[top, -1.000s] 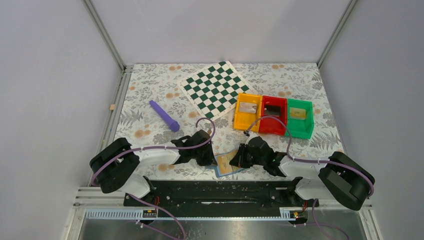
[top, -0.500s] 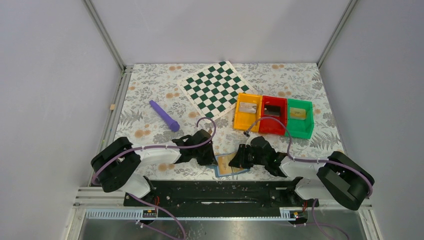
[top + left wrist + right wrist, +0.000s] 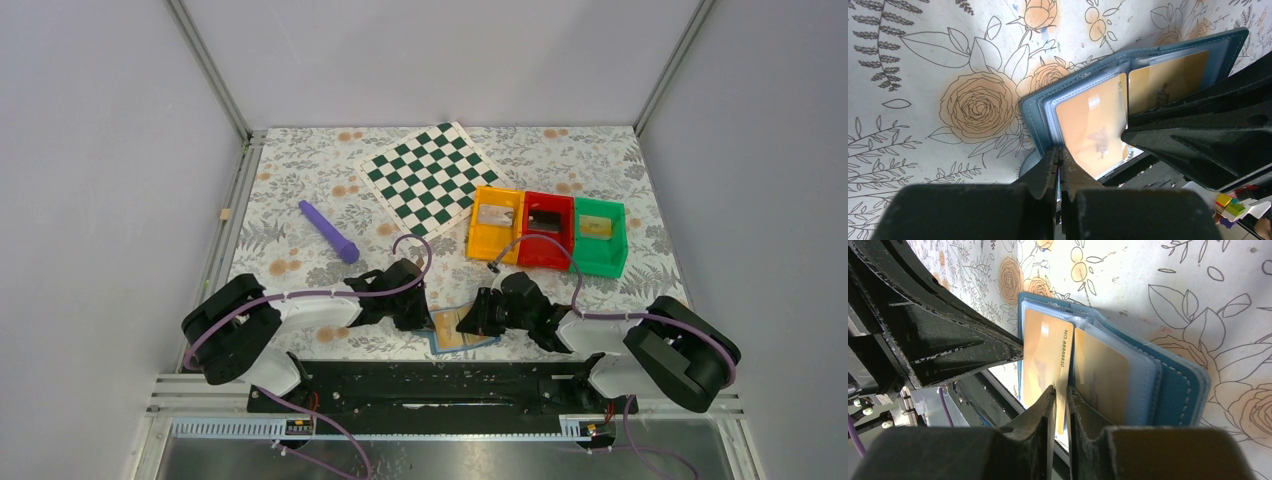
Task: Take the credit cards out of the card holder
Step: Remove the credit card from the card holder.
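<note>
The blue card holder [image 3: 455, 331] lies open near the table's front edge, between both grippers. My left gripper [image 3: 1059, 150] is shut on the holder's near edge [image 3: 1038, 107], at the clear sleeves. A yellow-gold credit card [image 3: 1093, 120] fills the near pocket and a second card [image 3: 1168, 80] sits beyond it. In the right wrist view a gold credit card [image 3: 1045, 350] sticks partly out of its sleeve, and its edge runs between the jaws of my right gripper [image 3: 1060, 389], which stand slightly open. Another card [image 3: 1100, 375] stays in the holder [image 3: 1178, 390].
Orange [image 3: 495, 222], red [image 3: 547, 228] and green [image 3: 599, 232] bins stand in a row behind the right arm, each with a small item inside. A green-white chequered board [image 3: 432, 178] lies at the back. A purple stick [image 3: 328, 231] lies to the left.
The right gripper's jaws, shut a second ago, have parted a little. The right arm has shifted slightly left. The left arm and the holder have barely moved.
</note>
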